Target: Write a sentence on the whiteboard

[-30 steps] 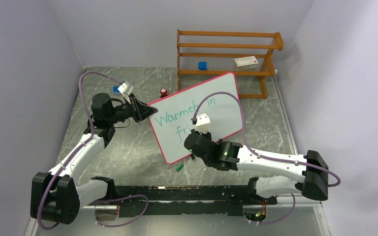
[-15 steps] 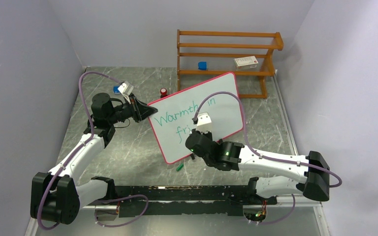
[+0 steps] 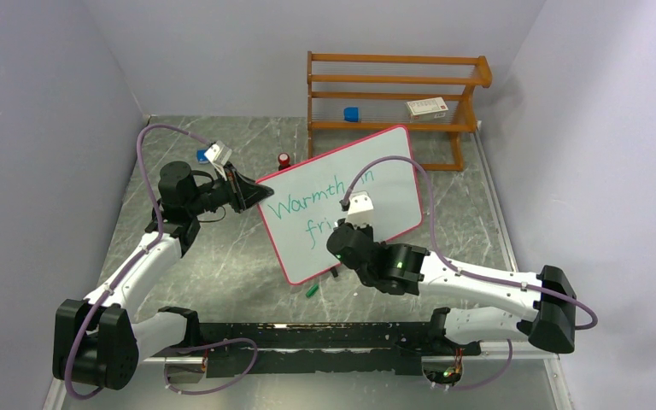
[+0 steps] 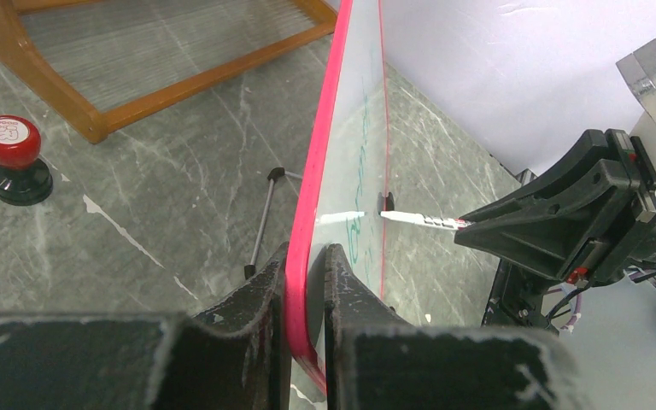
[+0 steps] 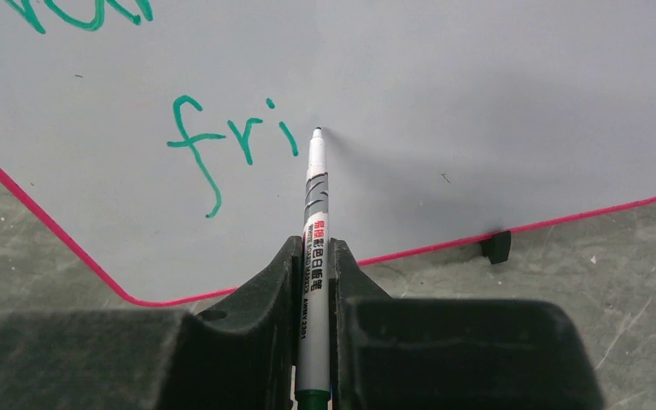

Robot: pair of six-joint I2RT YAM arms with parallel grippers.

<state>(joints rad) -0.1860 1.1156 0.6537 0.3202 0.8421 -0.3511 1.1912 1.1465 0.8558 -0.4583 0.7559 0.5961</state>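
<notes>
The whiteboard [image 3: 393, 171] stands tilted on the table, white with a pink-red frame, with "Warmth in" and "fri" in green. My left gripper [image 3: 252, 195] is shut on its left edge; in the left wrist view its jaws [image 4: 307, 282] pinch the pink frame [image 4: 320, 171]. My right gripper [image 3: 339, 242] is shut on a white marker with a green end [image 5: 314, 248]. The marker tip [image 5: 317, 131] meets the board [image 5: 478, 102] just right of the "i". The marker also shows in the left wrist view [image 4: 418, 220].
A wooden rack [image 3: 393, 85] stands behind the board, holding a blue block [image 3: 351, 114] and a white box [image 3: 427, 107]. A red-topped stamp [image 3: 284, 160] and a blue item [image 3: 202, 155] sit on the table. A green marker cap [image 3: 312, 290] lies in front of the board.
My right gripper has shifted slightly right and up along the board with the marker. The left arm and the board have stayed put.
</notes>
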